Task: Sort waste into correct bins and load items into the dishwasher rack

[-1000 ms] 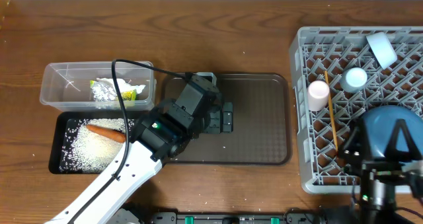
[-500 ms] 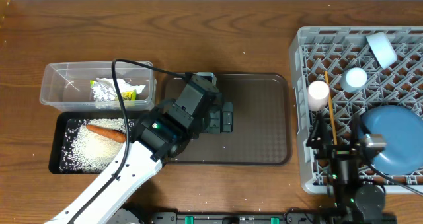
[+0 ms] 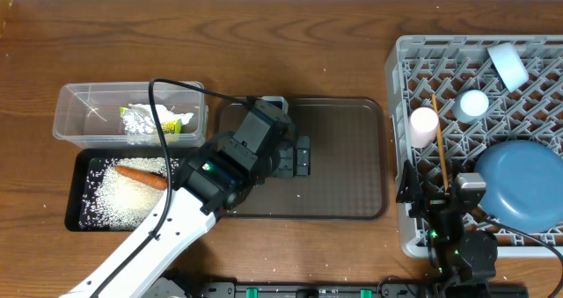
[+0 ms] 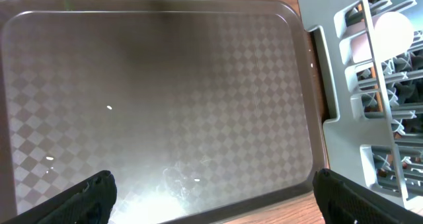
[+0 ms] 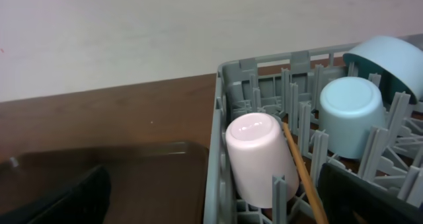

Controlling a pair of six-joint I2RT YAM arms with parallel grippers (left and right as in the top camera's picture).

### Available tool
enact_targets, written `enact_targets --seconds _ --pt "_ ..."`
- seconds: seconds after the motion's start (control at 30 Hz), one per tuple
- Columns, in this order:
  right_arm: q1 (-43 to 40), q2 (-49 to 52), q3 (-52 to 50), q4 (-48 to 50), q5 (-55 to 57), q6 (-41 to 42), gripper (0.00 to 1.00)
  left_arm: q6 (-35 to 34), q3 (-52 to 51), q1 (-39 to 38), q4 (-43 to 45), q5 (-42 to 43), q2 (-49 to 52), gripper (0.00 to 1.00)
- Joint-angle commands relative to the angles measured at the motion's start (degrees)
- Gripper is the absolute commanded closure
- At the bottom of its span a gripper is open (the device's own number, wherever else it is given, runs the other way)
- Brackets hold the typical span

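Clear tub (image 3: 79, 113) far left holding foil wrapper (image 3: 176, 125) and tissue (image 3: 136, 119), black tray (image 3: 79, 170) beside it with rice (image 3: 119, 199) and carrot (image 3: 141, 176), left gripper (image 3: 302, 157) above brown tray (image 3: 352, 157), fingers (image 4: 92, 196) wide apart, grey rack (image 3: 398, 113) on the right with white cup (image 3: 424, 122), chopsticks (image 3: 440, 153), blue plate (image 3: 519, 188), right gripper (image 3: 440, 191) at its near edge, fingers (image 5: 66, 197) wide apart

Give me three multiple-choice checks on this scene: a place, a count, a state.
1. The carrot lies in: A the black tray; B the rack; C the brown tray.
2. Cups in the rack: A none; B three; C five.
3. The left gripper is: A open; B shut on the carrot; C shut on a cup.
1 A: it lies with the rice there. 2 B: only a white cup and two blue cups. 3 A: its fingers stand wide apart, holding nothing.
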Motion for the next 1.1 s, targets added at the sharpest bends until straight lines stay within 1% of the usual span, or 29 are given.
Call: enact_targets --seconds 0.0,0.07,0.17,0.27,0.33,1.07 --pt "-0.42 -0.42 -0.07 -0.28 -0.2 -2.38 0.01 0.76 0.13 0.13 -0.02 -0.68 0.39 0.02" --pt "-0.42 -0.42 -0.07 -0.26 -0.2 -3.28 0.01 0.76 0.13 0.13 -0.02 -0.68 0.39 0.02" --pt "-0.42 -0.42 -0.07 -0.26 -0.26 -8.76 0.01 0.76 0.13 0.13 -0.02 -0.66 0.39 0.02" --pt "-0.42 -0.42 -0.07 -0.28 -0.26 -16.0 0.01 0.76 0.13 0.13 -0.02 -0.68 0.39 0.02" --pt "-0.42 -0.42 -0.07 -0.31 -0.26 -18.67 0.01 0.76 0.13 0.13 -0.02 -0.68 0.39 0.02" --pt "-0.42 -0.42 -0.07 -0.28 -0.24 -18.86 0.01 0.76 0.13 0.13 -0.02 -0.68 0.39 0.02"
